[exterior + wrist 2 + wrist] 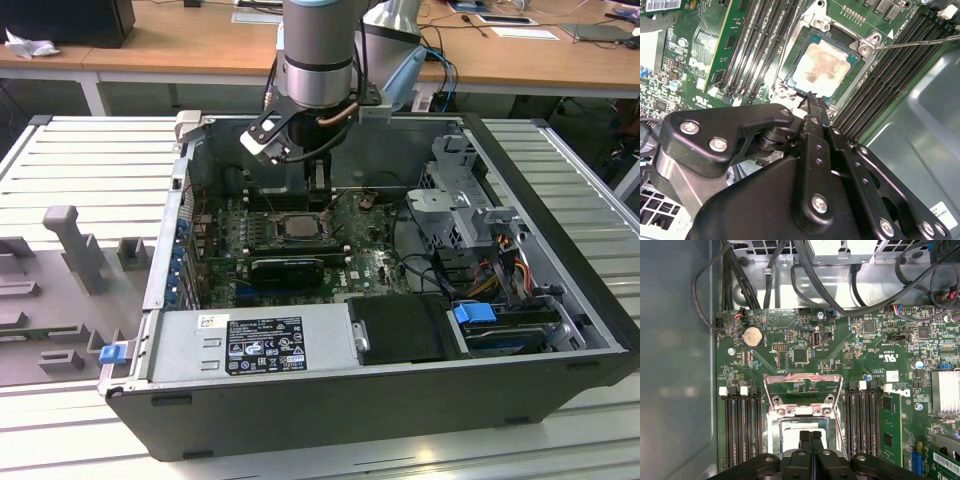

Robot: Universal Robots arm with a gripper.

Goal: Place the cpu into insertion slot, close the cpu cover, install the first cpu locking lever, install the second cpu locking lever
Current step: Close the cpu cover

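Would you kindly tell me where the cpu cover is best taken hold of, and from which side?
The cpu cover stands swung open, a thin frame hinged by the slot. I would pinch its free far bar across the thin metal, coming from above, opposite the hinge.

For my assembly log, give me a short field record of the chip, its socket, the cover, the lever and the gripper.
chip: lying flat in the socket
cover: raised open, not over the chip
lever: unlatched, sticking out across the memory slots
gripper: shut, close above the chip
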